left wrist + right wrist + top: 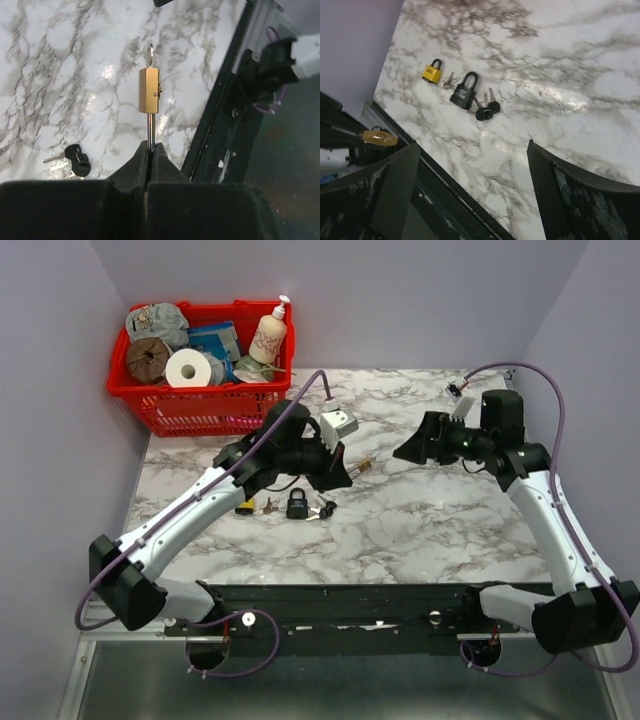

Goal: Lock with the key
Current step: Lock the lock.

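left end effector (150,150) pinched tight on the brass padlock (149,90) by its shackle, up off the tabletop (420,520), key (150,51) poking out the far end; right end effector (472,150) spread wide nearby, bare marble beneath.

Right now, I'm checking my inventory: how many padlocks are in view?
3. The brass padlock is clamped in the left gripper; the black padlock and the yellow padlock lie close together on the marble table. The basket could hide more.
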